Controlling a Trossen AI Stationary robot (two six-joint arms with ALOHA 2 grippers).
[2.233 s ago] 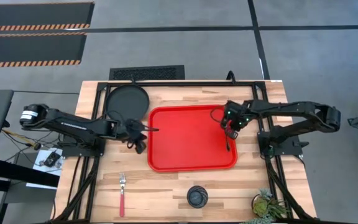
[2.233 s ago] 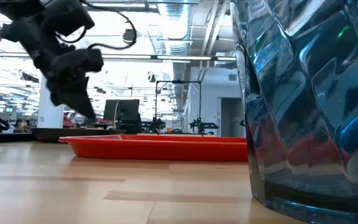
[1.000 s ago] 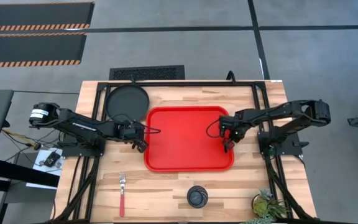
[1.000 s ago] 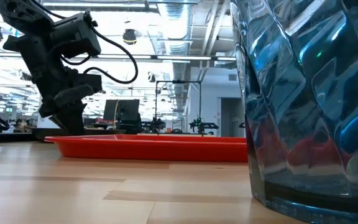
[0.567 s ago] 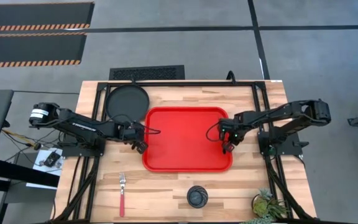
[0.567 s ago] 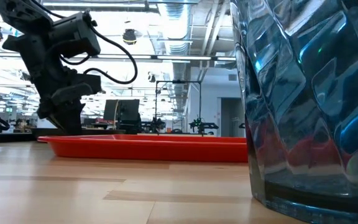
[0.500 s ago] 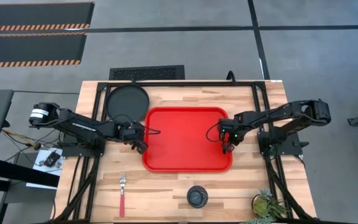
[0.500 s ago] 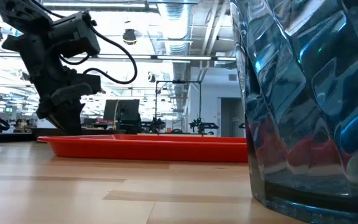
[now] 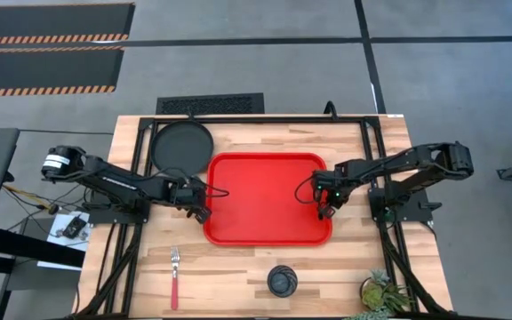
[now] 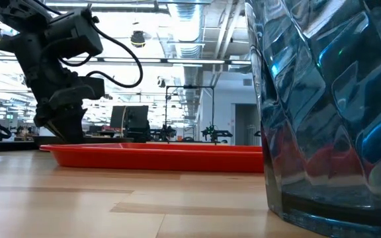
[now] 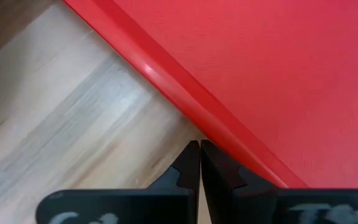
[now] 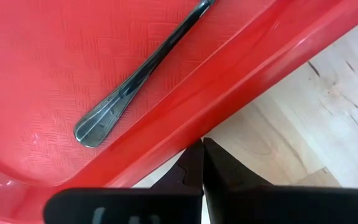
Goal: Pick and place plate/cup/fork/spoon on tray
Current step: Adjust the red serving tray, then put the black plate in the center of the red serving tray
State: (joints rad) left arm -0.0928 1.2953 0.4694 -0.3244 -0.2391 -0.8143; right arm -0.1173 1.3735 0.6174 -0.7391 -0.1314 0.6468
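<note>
The red tray (image 9: 265,233) lies in the middle of the table. The dark spoon (image 12: 143,65) lies on the tray's floor near its right rim; in the high view my right gripper hides it. My left gripper (image 9: 204,213) is shut at the tray's left rim (image 11: 166,87). My right gripper (image 9: 325,212) is shut at the right rim (image 12: 253,68). The black plate (image 9: 182,145) lies flat at the far left. The dark cup (image 9: 282,281) stands near the front edge, and the red-handled fork (image 9: 175,277) lies at the front left. My left gripper's shut fingertips (image 11: 194,155) meet the outer edge of the tray's left rim (image 11: 213,134), slanting down from the table's left. The tray lies flat on the table. My right gripper's shut fingertips (image 12: 199,155) meet the outer edge of the tray's right rim (image 12: 179,146), coming from above and pointing down.
A small potted plant (image 9: 376,293) stands at the front right corner. Bare wood shows in front of the tray and to its right. In the low view a faceted bluish vessel (image 10: 329,112) close to the camera hides the right half.
The tray has slid a little toward the table's left edge, staying flat, with my shut right gripper at its right rim and my shut left gripper at its left rim. The spoon has ridden along on the tray.
</note>
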